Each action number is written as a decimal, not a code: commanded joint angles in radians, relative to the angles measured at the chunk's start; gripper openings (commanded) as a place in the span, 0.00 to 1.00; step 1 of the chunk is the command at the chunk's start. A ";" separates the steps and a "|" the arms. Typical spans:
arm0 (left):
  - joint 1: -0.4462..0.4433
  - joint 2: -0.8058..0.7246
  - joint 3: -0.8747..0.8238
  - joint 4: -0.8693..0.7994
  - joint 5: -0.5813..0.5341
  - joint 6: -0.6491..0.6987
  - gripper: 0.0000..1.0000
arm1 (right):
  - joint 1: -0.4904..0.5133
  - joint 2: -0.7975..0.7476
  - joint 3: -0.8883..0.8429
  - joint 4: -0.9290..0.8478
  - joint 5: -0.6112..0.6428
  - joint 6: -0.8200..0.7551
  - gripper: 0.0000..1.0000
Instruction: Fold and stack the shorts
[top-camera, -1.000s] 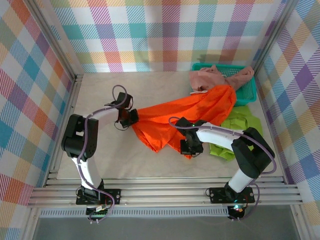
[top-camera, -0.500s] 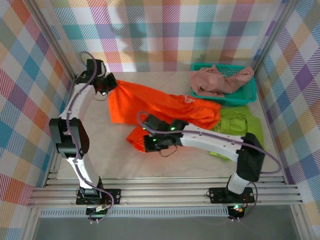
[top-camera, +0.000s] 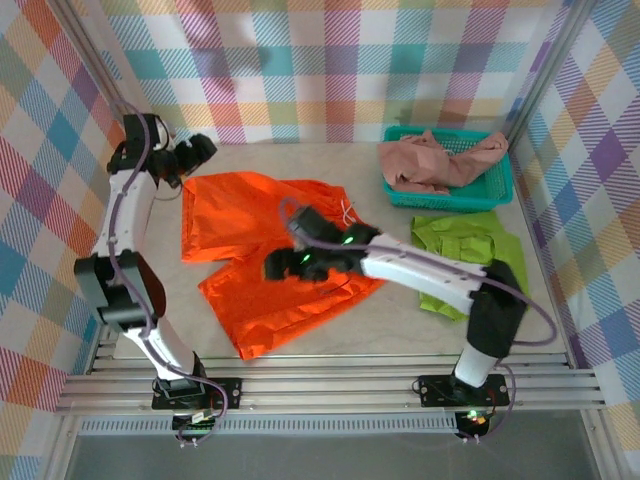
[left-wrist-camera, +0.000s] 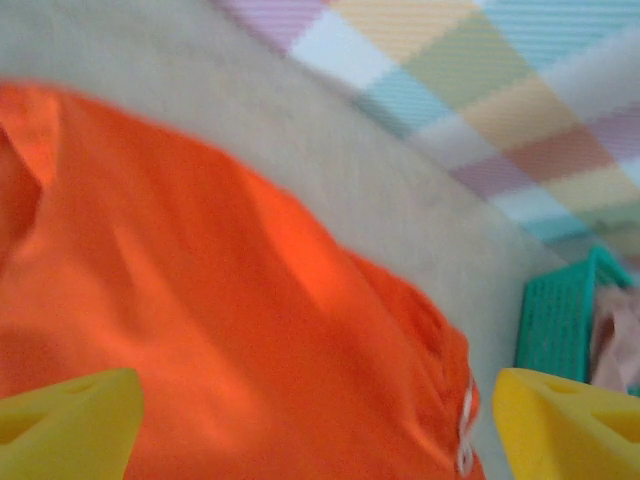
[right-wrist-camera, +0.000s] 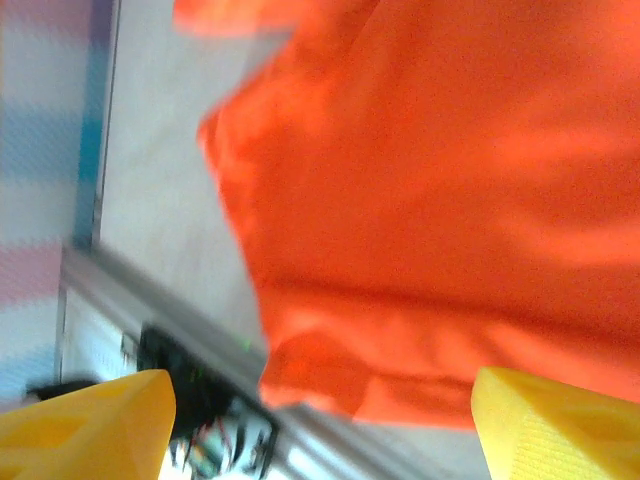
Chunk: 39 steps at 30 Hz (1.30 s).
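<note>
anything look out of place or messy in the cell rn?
Pink shorts spill over the rim of the teal basket, half out. Green shorts lie rumpled just in front of it. Orange shorts are spread flat but askew, unfolded. Nothing looks damaged.

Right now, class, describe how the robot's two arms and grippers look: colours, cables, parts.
The left arm and right arm both have white links, black joints and a lilac cable looping alongside. The left gripper and right gripper are black, with yellow fingertips.
</note>
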 joint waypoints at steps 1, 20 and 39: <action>-0.041 -0.161 -0.202 0.044 0.059 -0.073 0.92 | -0.150 -0.053 -0.062 -0.081 0.095 -0.105 0.81; -0.295 -0.406 -0.916 0.293 -0.078 -0.275 1.00 | -0.380 0.095 -0.388 0.112 -0.102 -0.096 0.87; -0.004 -0.081 -0.666 0.179 -0.134 -0.101 1.00 | -0.069 -0.137 -0.356 0.112 -0.080 0.102 0.88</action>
